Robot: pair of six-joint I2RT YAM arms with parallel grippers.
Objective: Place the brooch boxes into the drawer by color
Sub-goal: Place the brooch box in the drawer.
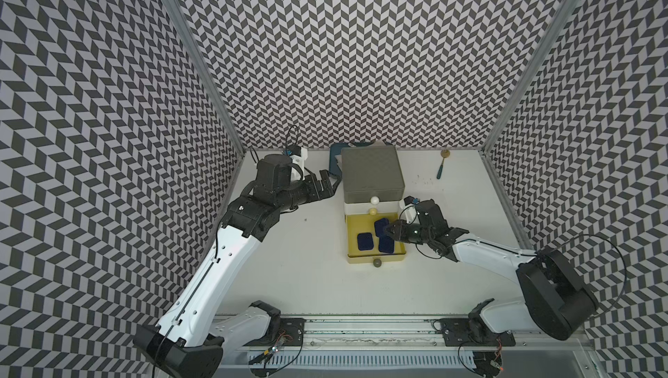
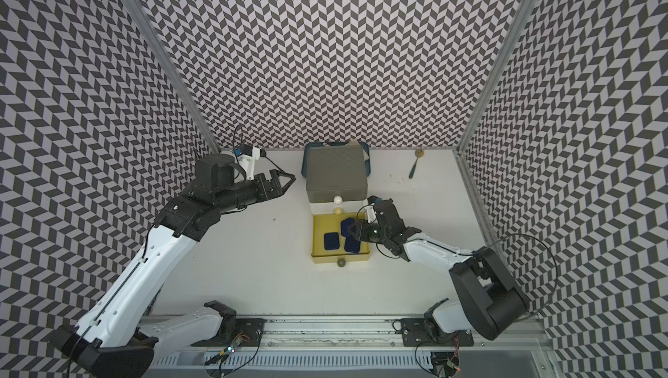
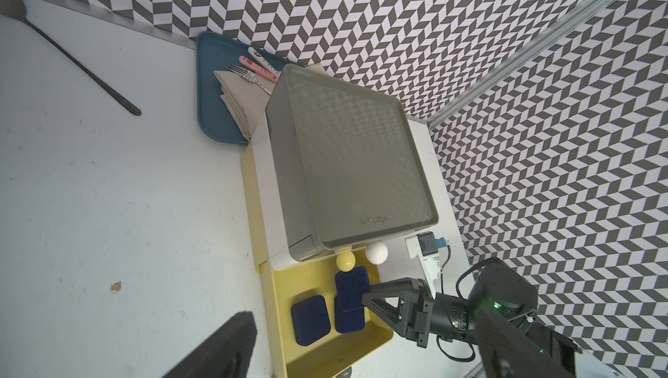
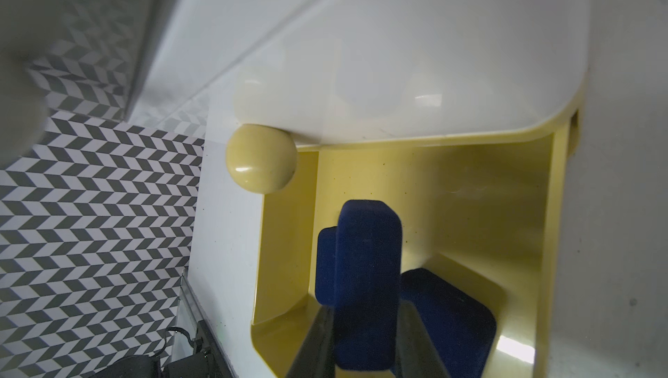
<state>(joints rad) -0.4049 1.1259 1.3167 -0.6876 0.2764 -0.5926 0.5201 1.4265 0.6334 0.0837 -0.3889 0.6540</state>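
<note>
Yellow drawer [image 1: 349, 249], the lowest tier, stands out toward me from the chest [image 1: 372, 174]. Its grey knob [image 1: 377, 263] is on the front wall, nearest to my base. The bench [image 1: 296, 278] around it is white and scuffed.

Inside the drawer:
- A left navy box [image 1: 365, 242] and a right navy box [image 1: 386, 245] lie flat on the floor, side by side.
- My right tool [image 1: 391, 231] reaches in over the drawer's right wall and is clamped on a third navy box [image 1: 380, 227].
- In the right wrist view its fingers [image 4: 314, 340] press that box from both sides, and the box shows edge-on between them.
- The third navy box sits at the back right of the drawer and overlaps the right navy box from above. Whether they touch, I cannot tell.

Beyond the drawer, the yellow knob [image 1: 372, 210] marks the white tier and the white knob [image 1: 375, 199] the grey tier above it.

My left tool [image 1: 330, 184] is off the bench, just beside the chest's left side. Its jaws are wide apart with nothing between them.

Farthest back, a dark blue tray [image 1: 334, 165] lies behind the chest against the wall. The left wrist view shows a folded napkin [image 3: 238, 101] and a fork [image 3: 245, 72] on it. A spoon [image 1: 441, 168] lies alone at the far right of the bench, well apart from the chest.
</note>
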